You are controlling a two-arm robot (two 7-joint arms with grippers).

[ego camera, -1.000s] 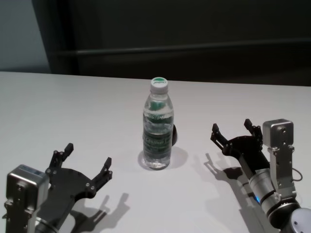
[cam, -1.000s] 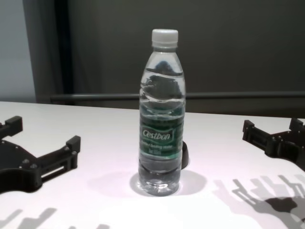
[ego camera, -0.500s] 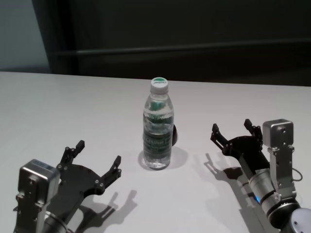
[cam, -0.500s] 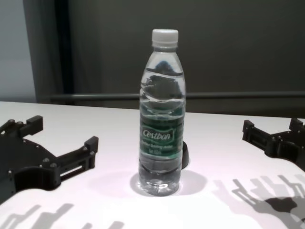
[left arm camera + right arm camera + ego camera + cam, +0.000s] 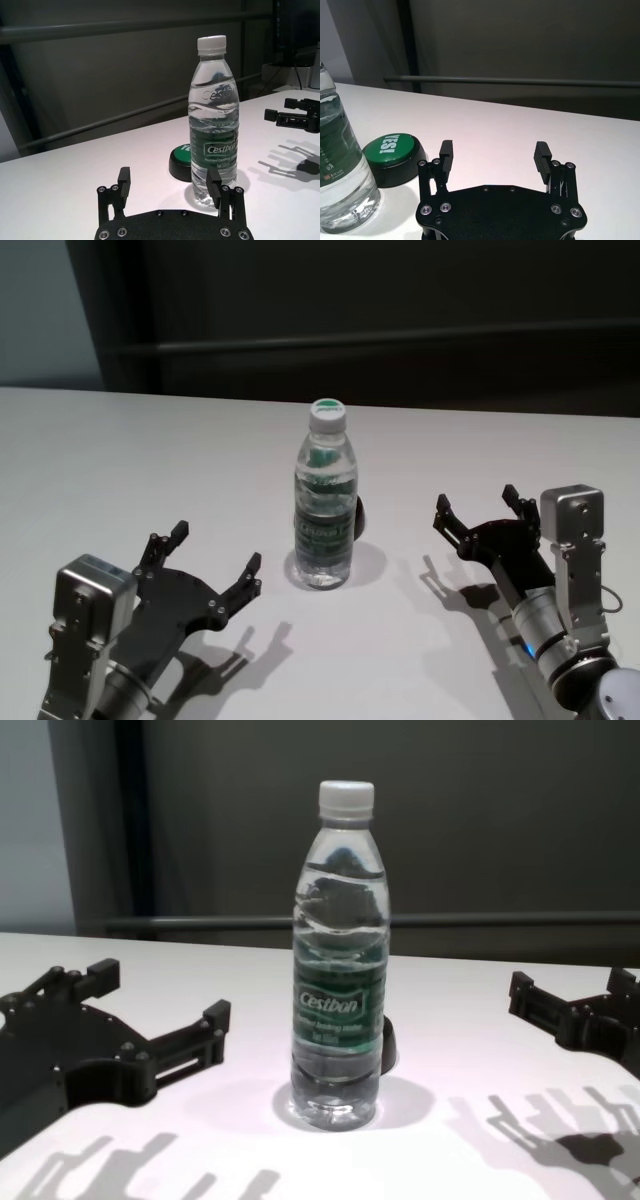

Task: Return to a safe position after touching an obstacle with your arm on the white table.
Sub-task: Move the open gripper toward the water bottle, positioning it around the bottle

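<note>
Left pincer (image 5: 215,558), spread, empty, low beside upright bottle (image 5: 325,510) mid-surface (image 5: 150,450).
Contact step, judged: nudge gently, low on bottle, avoid toppling; right pincer (image 5: 480,508) spread, parked apart.

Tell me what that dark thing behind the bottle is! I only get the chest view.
Observer: It's a round black puck with a green top and white letters. The right wrist view shows it right beside the bottle.
Operator: Is my left hand touching the bottle?
Observer: No. In the head view, bare table shows between the left hand and the bottle.
Operator: My right hand is cut off. Is it holding something?
Observer: No. The right hand is open with nothing in it.
</note>
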